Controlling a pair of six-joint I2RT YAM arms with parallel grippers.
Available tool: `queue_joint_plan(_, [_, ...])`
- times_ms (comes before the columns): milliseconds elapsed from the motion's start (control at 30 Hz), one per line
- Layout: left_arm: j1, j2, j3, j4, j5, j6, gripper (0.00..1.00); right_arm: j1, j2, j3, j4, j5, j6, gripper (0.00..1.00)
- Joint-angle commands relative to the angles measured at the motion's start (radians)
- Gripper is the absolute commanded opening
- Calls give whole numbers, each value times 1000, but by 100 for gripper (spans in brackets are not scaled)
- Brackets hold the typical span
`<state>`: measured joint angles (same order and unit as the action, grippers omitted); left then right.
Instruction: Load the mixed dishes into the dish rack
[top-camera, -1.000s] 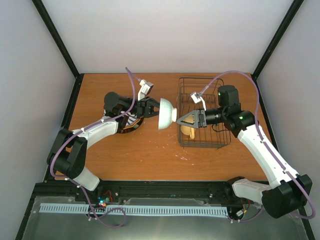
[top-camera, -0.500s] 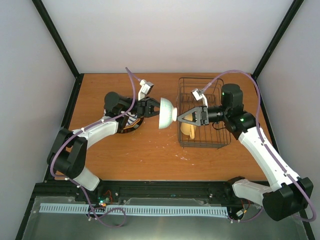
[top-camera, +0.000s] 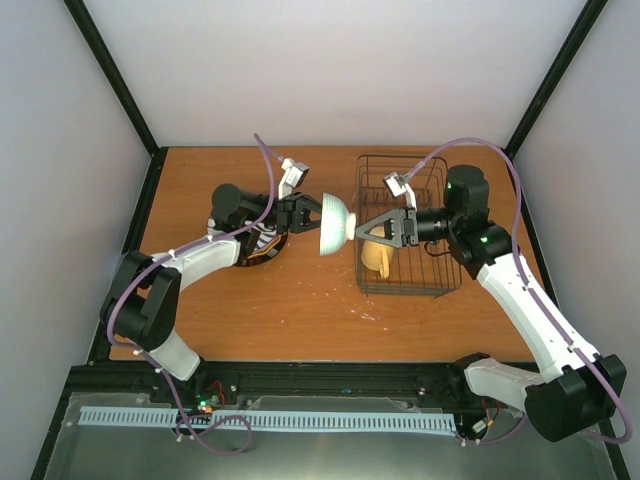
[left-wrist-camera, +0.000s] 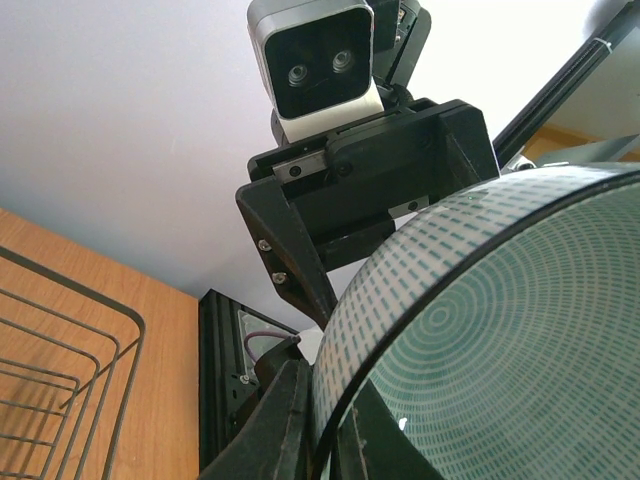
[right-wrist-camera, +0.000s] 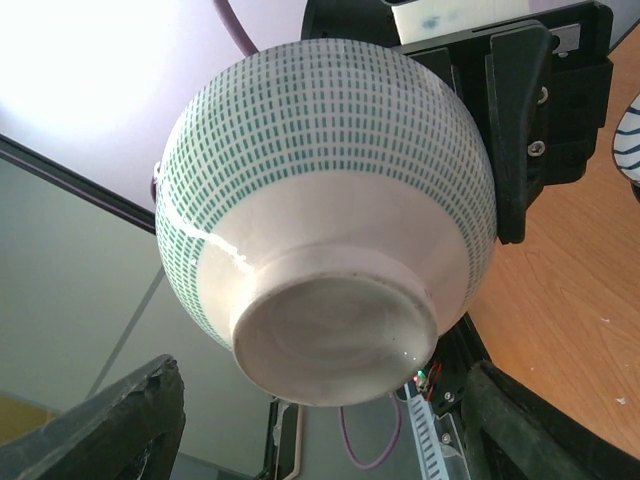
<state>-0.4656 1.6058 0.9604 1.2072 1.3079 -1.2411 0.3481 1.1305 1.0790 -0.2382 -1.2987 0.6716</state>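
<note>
My left gripper (top-camera: 318, 222) is shut on the rim of the small mint-green bowl (top-camera: 334, 226) and holds it on its side above the table, base facing right. In the left wrist view the fingers (left-wrist-camera: 275, 425) clamp the rim of the bowl (left-wrist-camera: 500, 340). My right gripper (top-camera: 364, 229) is open, its jaws spread on either side of the bowl's base (right-wrist-camera: 335, 340) without touching it. The dish rack (top-camera: 440, 200) stands at the right with the yellow mug (top-camera: 374, 260) inside. A stack of plates (top-camera: 262, 246), striped one on top, lies under my left arm.
The rack's wire corner (left-wrist-camera: 70, 350) shows at the left of the left wrist view. The striped plate's edge (right-wrist-camera: 630, 120) shows at the right of the right wrist view. Black frame posts stand at the table's back corners.
My right gripper has moved up a little. My left gripper has held the bowl almost still.
</note>
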Motion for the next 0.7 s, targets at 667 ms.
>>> queue_joint_plan(667, [-6, 33, 54, 86, -41, -32, 1, 35, 28, 13, 106, 13, 74, 59])
